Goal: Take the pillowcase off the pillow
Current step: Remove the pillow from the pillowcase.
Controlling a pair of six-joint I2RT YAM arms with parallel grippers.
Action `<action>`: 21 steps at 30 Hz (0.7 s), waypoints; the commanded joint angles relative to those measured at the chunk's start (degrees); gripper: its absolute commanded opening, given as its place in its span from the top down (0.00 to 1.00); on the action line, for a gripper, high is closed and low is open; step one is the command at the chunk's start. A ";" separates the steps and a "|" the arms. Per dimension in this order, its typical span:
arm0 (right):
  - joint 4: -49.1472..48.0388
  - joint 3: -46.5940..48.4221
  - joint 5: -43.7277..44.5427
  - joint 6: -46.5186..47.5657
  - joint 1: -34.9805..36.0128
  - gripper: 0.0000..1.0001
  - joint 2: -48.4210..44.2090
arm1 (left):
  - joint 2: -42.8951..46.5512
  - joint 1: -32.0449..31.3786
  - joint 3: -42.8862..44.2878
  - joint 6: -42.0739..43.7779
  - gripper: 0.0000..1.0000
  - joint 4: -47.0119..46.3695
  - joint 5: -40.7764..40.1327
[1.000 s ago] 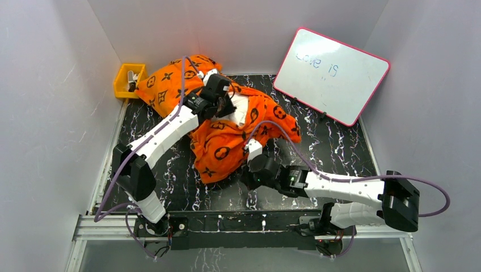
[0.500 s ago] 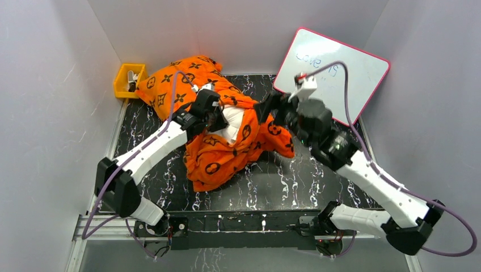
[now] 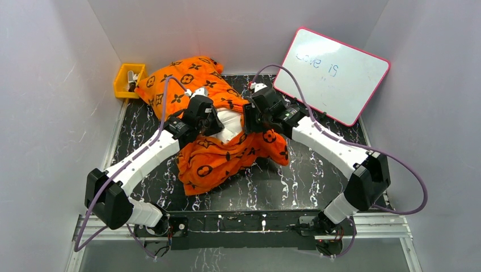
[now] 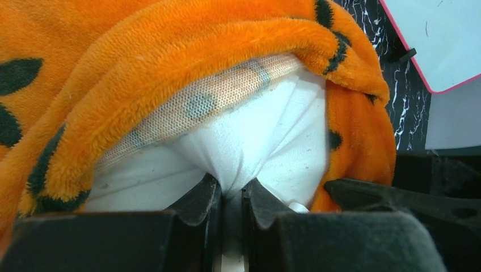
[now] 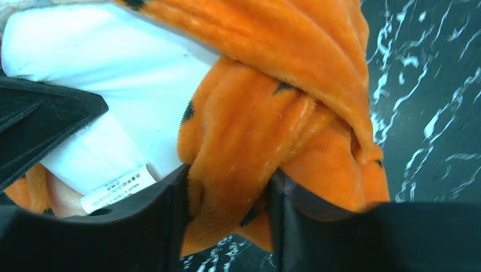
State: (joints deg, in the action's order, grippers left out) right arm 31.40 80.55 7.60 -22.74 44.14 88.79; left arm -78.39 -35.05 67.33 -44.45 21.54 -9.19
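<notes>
- Table [image 3: 272, 181]: the whole bundle lies on its far-left part, between the two arms.
- Pillowcase [image 3: 215, 158]: orange fleece with black motifs. It wraps nearly all of the pillow. The far end near the back-left corner looks fully sleeved, and the near part is bunched loosely toward us. The mouth gapes open in the middle of the bundle. We judge the task barely begun, since no stretch of the cover is clear of the pillow yet.
- Pillow [image 3: 230, 122]: only a white end shows at the mouth, and the rest is hidden inside the fleece. We judge almost its full length has yet to slide out.
- Left pincer [image 4: 230, 190]: pressed nearly together, pinching a tuck of the pillow's white cloth at the bared end.
- Right pincer [image 5: 227, 182]: closing on a thick fold of the pillowcase at the mouth rim, just beside the white cloth. Fleece fills the gap between the jaws.
- With the right grip still closing, we judge the setup for pulling them apart is nearly done. The pulling itself comes next.
- Tag [image 5: 116, 190]: small and white, on the pillow's edge, touching or just beside the right pincer's finger. The print is too small to read.
</notes>
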 commanded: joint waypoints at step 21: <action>5.70 -34.75 12.91 -20.63 -5.51 0.89 -30.33 | 3.49 2.61 20.59 1.88 1.00 1.64 -14.63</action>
State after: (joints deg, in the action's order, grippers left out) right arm 28.16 47.75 15.35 -42.24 42.41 58.06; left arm -80.01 -35.42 78.78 -44.64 28.40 -13.65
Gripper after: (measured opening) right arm 0.148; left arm 0.088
